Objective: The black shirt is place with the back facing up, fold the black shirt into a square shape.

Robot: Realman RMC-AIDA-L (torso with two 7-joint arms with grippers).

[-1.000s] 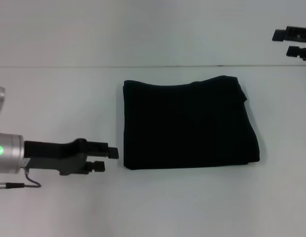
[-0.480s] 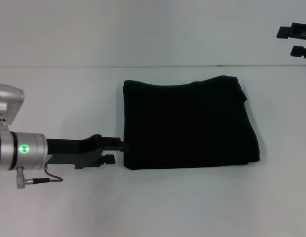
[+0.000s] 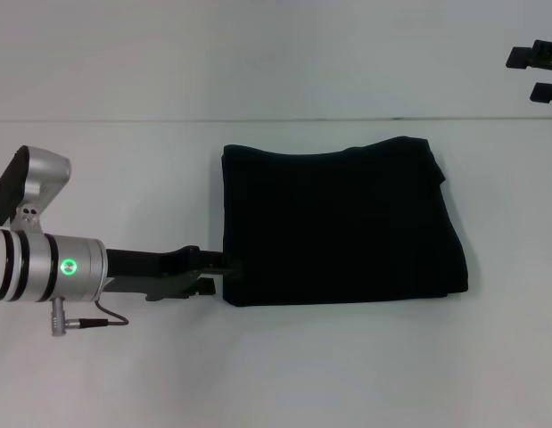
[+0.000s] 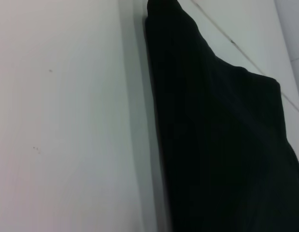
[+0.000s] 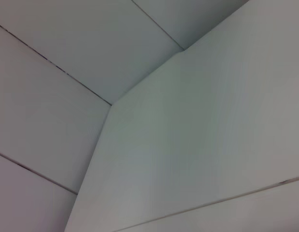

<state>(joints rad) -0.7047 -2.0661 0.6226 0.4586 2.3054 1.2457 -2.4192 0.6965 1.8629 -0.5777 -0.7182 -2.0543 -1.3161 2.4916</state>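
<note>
Sliding in along the bench, the left gripper (image 3: 224, 266) now touches the black shirt (image 3: 338, 223) at its near-left edge, jaws' state unclear, suggesting a final tidy of the nearly square fold.

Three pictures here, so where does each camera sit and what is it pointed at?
Head view: on the robot's head, looking down at the table and shirt; the left gripper at the shirt's near-left edge, the right gripper far right.
Left wrist view: on the left arm, facing the shirt; no fingers show.
Right wrist view: on the right arm, sees only pale panels.
Head and left wrist share the shirt.
</note>
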